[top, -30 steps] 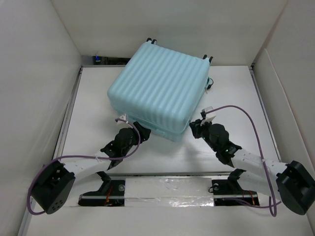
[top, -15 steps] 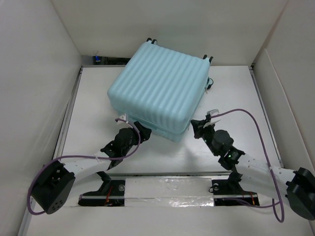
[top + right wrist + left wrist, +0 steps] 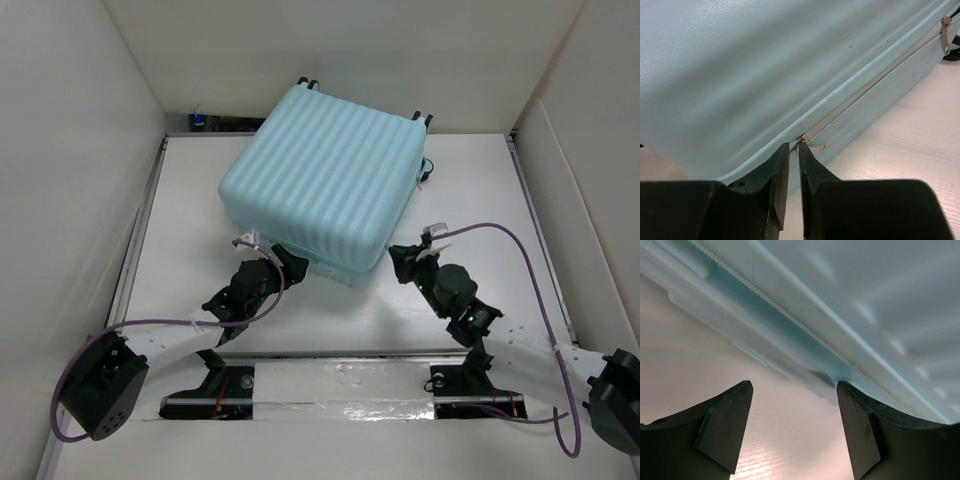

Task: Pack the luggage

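Observation:
The luggage (image 3: 320,170) is a pale aqua ribbed suitcase lying flat with its lid down at the middle back of the table. My left gripper (image 3: 285,262) is open at its near left edge. In the left wrist view the two fingers stand wide apart (image 3: 794,385) in front of the zipper seam of the shell (image 3: 865,290), holding nothing. My right gripper (image 3: 400,258) is at the near right side. In the right wrist view its fingers (image 3: 794,146) are pinched nearly together on the brass zipper slider (image 3: 801,139) in the seam of the shell (image 3: 740,65).
A second zipper pull (image 3: 945,35) hangs further along the seam. Black caster wheels (image 3: 424,118) stick out at the suitcase's far edge. White walls (image 3: 80,200) enclose the table on the left, back and right. The arm bases sit on a rail (image 3: 330,385) at the near edge.
The right arm has swung its elbow down and to the right, while its gripper stays at the suitcase's near right side. The left arm and the suitcase have barely moved.

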You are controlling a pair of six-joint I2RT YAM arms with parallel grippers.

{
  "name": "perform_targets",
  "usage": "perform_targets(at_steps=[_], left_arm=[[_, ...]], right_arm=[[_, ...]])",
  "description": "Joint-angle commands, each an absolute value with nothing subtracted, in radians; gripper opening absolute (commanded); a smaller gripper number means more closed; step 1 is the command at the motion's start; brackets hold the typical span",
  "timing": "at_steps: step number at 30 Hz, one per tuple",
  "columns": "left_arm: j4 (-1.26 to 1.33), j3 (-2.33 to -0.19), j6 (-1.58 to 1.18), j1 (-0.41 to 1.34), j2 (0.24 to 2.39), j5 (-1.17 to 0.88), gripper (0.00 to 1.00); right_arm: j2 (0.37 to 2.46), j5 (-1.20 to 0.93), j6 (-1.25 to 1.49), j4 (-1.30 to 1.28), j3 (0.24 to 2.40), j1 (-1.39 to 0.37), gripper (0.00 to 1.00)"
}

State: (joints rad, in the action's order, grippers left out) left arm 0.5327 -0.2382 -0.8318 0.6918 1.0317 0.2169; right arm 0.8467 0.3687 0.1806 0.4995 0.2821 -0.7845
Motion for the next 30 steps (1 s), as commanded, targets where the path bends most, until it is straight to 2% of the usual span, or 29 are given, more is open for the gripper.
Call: perform_targets(at_steps=[1, 4, 6, 15, 23, 30], left_arm=[[0.617, -0.262, -0.819, 0.684, 1.005, 0.244, 0.65], [0.617, -0.273, -0.813, 0.684, 1.006, 0.242, 0.66], [0.615, -0.287, -0.807, 0.684, 1.022, 0.242, 0.65], [0.629, -0.298, -0.810, 0.675, 1.063, 0.247, 0.63], [0.649, -0.290, -0.810, 0.675, 1.074, 0.241, 0.62], [0.652, -0.290, -0.808, 0.675, 1.078, 0.244, 0.59]], right_arm=[[0.837, 0.338, 0.190, 0.506, 0.287, -0.755, 0.19], [0.859, 0.315, 0.187, 0.436, 0.317, -0.755, 0.24], [0.867, 0.281, 0.190, 0.428, 0.313, -0.755, 0.32], [0.963, 0.281, 0.170, 0.463, 0.360, -0.755, 0.36], [1.060, 0.347, 0.140, 0.584, 0.382, -0.755, 0.36], [1.054, 0.446, 0.137, 0.676, 0.359, -0.776, 0.23]])
